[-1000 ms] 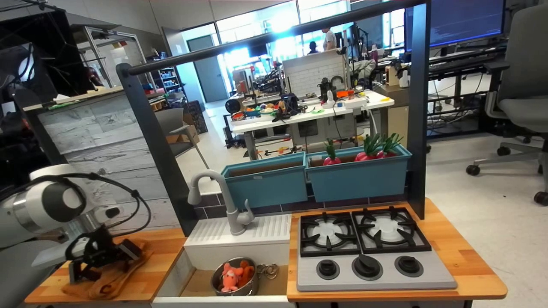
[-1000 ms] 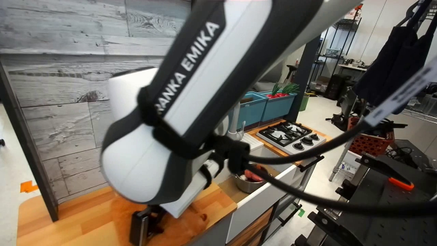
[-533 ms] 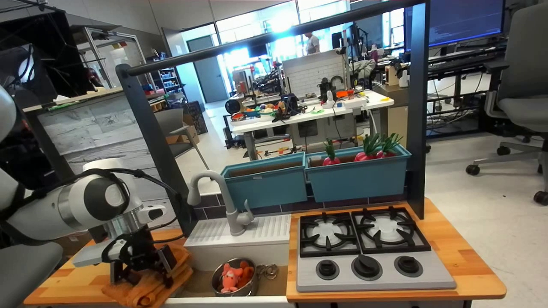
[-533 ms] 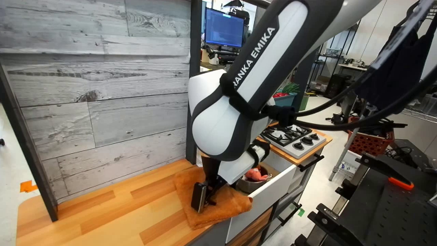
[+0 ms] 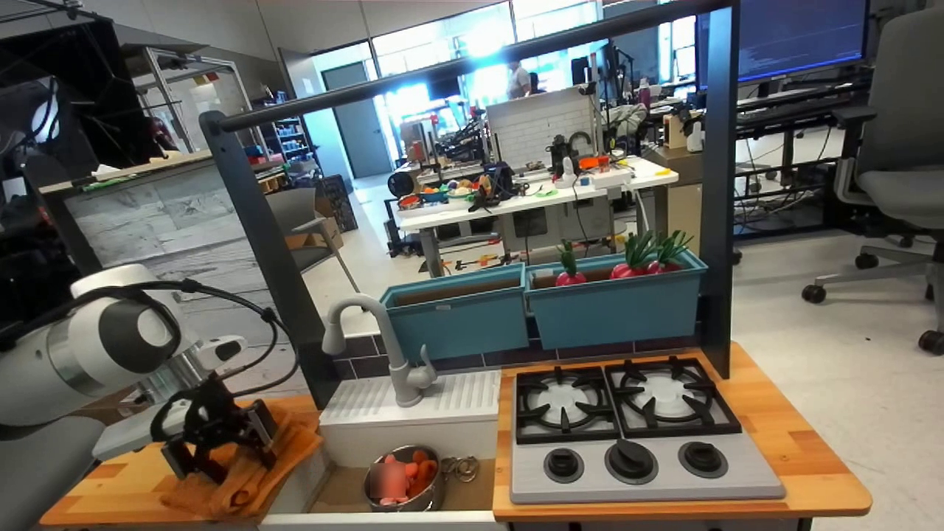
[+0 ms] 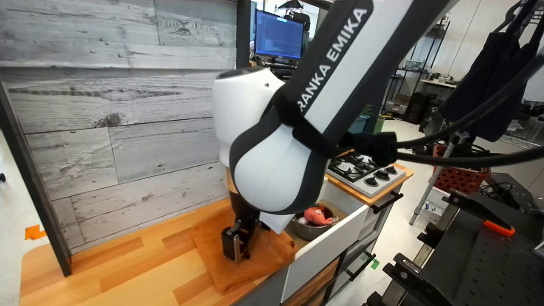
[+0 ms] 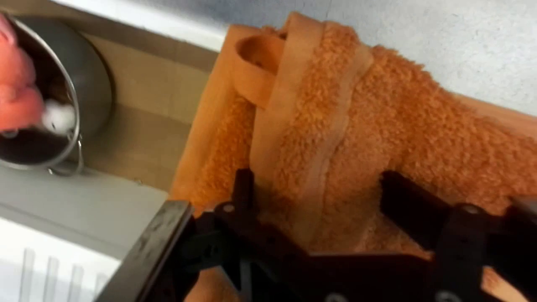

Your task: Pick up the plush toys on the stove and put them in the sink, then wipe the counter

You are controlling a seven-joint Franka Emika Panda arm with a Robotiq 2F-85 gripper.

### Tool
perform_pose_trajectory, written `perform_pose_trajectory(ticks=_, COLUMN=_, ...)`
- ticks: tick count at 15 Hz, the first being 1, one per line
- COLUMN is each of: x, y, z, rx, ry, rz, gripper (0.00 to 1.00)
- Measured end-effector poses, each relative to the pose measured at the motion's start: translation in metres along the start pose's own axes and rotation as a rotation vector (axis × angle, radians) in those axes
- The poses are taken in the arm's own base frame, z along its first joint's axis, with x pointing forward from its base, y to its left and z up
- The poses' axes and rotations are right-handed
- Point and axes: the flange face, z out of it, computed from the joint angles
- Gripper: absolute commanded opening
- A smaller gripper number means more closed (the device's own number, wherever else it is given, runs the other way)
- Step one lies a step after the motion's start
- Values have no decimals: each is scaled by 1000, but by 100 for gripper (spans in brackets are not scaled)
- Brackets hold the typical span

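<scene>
Orange cloth [image 7: 335, 138] and pincer [image 7: 314, 180] have shifted back from the sink [image 5: 472, 439] across the worktop [image 6: 148, 263] since the preceding frame; wiping, the final step, is judged under way. Jaws spread, the pincer stands against the cloth, with no pinch evident. Counted: one cloth, one sink, one metal bowl [image 6: 308, 231] within it holding at least two plush toys [image 6: 318, 216] (exact number hidden), and one stove [image 5: 594, 476] with two grates [image 5: 616, 402] and three knobs [image 5: 632, 461].
</scene>
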Motion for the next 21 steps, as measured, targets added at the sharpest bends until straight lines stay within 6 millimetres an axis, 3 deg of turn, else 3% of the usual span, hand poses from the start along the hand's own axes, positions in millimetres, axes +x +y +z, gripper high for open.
perform_pose_trajectory(ticks=4, x=28, y=-64, z=-48, rx=9, ry=109, rz=-82, gripper=100)
perform_pose_trajectory(ticks=7, x=40, y=-86, z=-54, rx=21, ry=120, rz=-90, gripper=100)
perform_pose_trajectory(ticks=11, x=44, y=-76, z=-31, rx=9, ry=66, rz=-30, gripper=100)
perform_pose_trajectory(ticks=17, x=41, y=-74, z=-19, rx=49, ry=43, rz=-6, gripper=100)
perform_pose_trajectory(ticks=21, x=27, y=-59, z=16, rx=216, ry=-40, rz=72, gripper=100)
